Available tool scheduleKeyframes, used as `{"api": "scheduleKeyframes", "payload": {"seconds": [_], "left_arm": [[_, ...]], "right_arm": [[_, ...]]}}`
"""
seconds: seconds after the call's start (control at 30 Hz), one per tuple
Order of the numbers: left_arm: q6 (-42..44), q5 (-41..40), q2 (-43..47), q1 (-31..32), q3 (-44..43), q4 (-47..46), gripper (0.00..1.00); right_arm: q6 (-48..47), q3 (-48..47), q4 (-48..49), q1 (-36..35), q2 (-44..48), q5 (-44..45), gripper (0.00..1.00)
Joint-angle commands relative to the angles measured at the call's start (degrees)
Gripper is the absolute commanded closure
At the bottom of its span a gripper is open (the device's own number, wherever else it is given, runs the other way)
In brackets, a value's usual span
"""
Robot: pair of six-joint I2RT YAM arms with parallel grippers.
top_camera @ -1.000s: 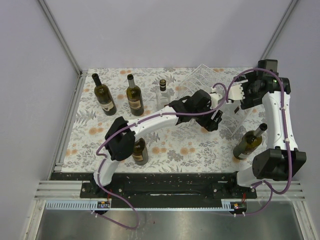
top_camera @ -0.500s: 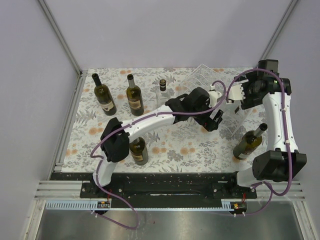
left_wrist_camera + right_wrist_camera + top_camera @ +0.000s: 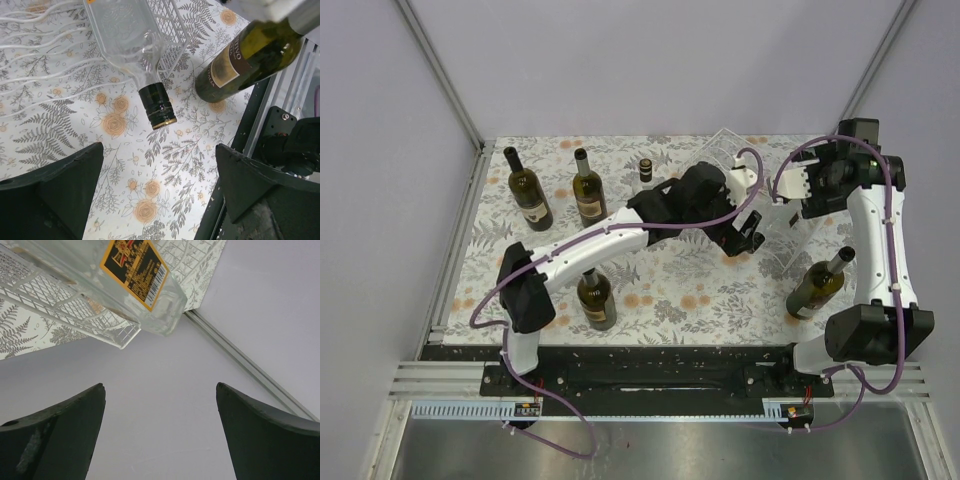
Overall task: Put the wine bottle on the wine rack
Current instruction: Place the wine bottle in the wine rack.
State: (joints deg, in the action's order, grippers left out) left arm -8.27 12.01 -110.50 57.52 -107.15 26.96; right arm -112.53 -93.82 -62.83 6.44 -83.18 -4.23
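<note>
The bottle (image 3: 127, 35), clear glass with a black cap (image 3: 156, 104), lies on its side in a cradle of the rack (image 3: 172, 30). The curved ribs support the body on both sides, which should stop it rolling. The neck projects past the rack edge over the bench (image 3: 50, 115). Whether the cap touches the bench cannot be determined.

The left end effector (image 3: 159, 150) is spread wide and holds nothing. It sits off the neck end, in line with the bottle's axis, which suits a check or a push along the cradle.

The right end effector (image 3: 160, 387) is also spread wide and empty. It faces the base end, where the label (image 3: 134, 267) is visible and the base overhangs the rack rim. From this side it can act as a stop against overtravel.

The placement appears essentially complete, because the bottle's weight rests on the rack and not on either arm. A green bottle (image 3: 250, 55) stands near the rack on the right and must be cleared by any arm movement.
</note>
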Motion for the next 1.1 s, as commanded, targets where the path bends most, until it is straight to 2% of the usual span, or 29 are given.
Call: {"api": "scheduleKeyframes", "payload": {"seconds": [0.0,0.17,0.3,0.4,0.5,0.6,0.7,0.93,1.07], "left_arm": [[6.1,1.1,7.7,-0.4,0.0,1.9,0.03],[15.0,-2.2,13.5,-0.8,0.7,7.5,0.03],[20.8,-6.6,16.2,-2.4,-2.8,14.9,0.02],[23.3,-7.6,16.8,-6.0,-5.3,20.8,0.02],[23.1,-4.9,17.9,-12.1,-6.7,22.8,0.02],[22.9,-2.4,18.4,-17.9,-7.9,23.0,0.02],[22.9,-1.3,17.7,-22.3,-9.8,23.4,0.02],[18.9,6.5,11.4,-28.9,-13.8,24.4,0.01],[17.9,7.4,7.9,-29.4,-14.7,22.8,0.01]], "right_arm": [[5.2,-4.8,-2.8,0.0,2.7,-4.9,0.01],[11.8,-3.7,-2.6,-0.1,5.9,-13.8,0.0],[21.1,-4.8,-1.4,-0.1,7.6,-22.6,0.01],[29.7,-6.5,0.4,-0.1,8.4,-30.8,0.01],[39.6,-7.3,4.4,-1.0,8.7,-36.6,0.01],[51.6,-8.1,9.0,-2.4,7.8,-38.4,0.01],[57.8,-9.2,9.8,-5.1,6.2,-39.2,0.01],[63.0,-7.1,9.0,-16.7,3.9,-36.9,0.01],[67.0,-5.9,12.6,-18.7,2.7,-38.7,0.0]]}}
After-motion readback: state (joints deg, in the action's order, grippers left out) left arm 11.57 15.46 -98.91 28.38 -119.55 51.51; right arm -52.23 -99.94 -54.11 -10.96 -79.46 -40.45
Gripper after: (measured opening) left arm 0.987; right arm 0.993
